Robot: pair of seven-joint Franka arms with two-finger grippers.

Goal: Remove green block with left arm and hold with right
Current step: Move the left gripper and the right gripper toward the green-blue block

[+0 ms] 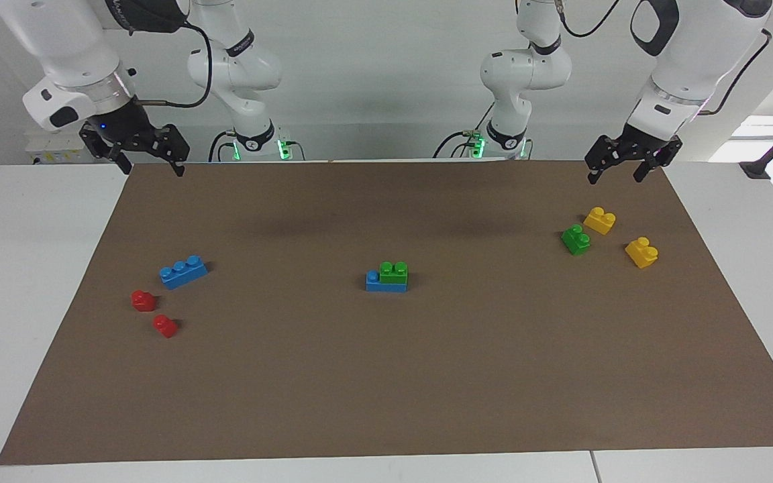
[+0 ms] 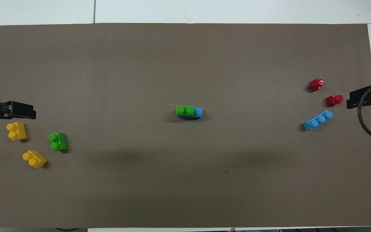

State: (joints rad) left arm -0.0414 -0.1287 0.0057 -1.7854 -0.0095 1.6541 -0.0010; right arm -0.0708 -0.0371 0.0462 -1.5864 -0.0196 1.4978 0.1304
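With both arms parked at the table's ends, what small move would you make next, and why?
Probably swing the right gripper over the blue brick at mid-mat to brace it. The green block sits pressed onto that brick, so it likely needs steadying before the left gripper, open and up near the yellow bricks, pulls it off.

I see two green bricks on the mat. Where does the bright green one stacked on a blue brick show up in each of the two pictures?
Facing view: the green block sits mid-mat on the blue brick.
Overhead view: the green block is again at the middle.
Shared landmark: the darker green brick beside two yellow ones, toward the left arm's end.
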